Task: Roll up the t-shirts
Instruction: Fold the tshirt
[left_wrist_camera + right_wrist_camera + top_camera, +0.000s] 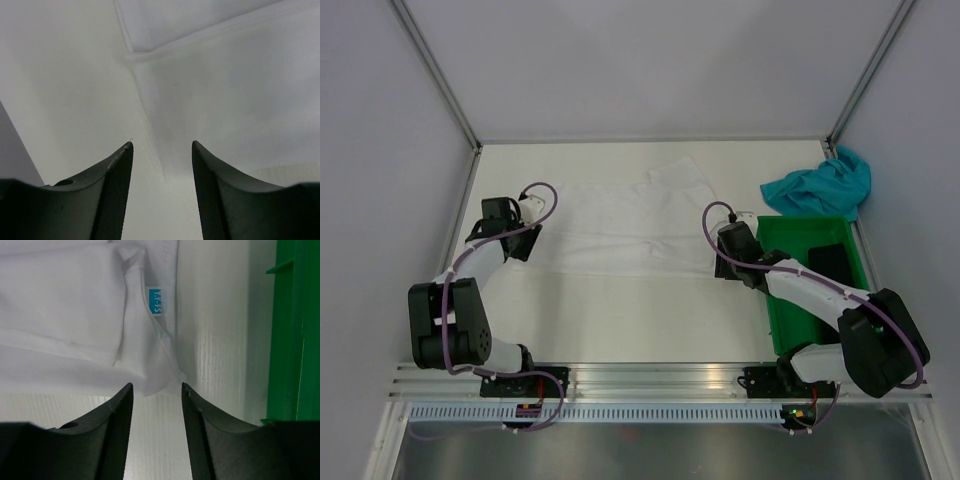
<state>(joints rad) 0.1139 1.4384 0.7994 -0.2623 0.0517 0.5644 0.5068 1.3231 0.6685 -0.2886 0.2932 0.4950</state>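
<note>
A white t-shirt [620, 225] lies folded into a long band across the middle of the table. My left gripper [525, 243] is open over its left end; in the left wrist view the shirt [225, 95] has its edge running between the fingertips of that gripper [162, 145]. My right gripper [725, 265] is open at the shirt's near right corner. In the right wrist view that corner of the shirt [150, 365] lies just ahead of the gripper [157, 386], with a blue neck label [155, 301] beyond. A teal-blue t-shirt [820, 185] lies crumpled at the back right.
A green plastic crate [790, 300] stands at the right, close beside my right arm, with a dark object inside; its wall shows in the right wrist view [287, 330]. Grey walls enclose the table on three sides.
</note>
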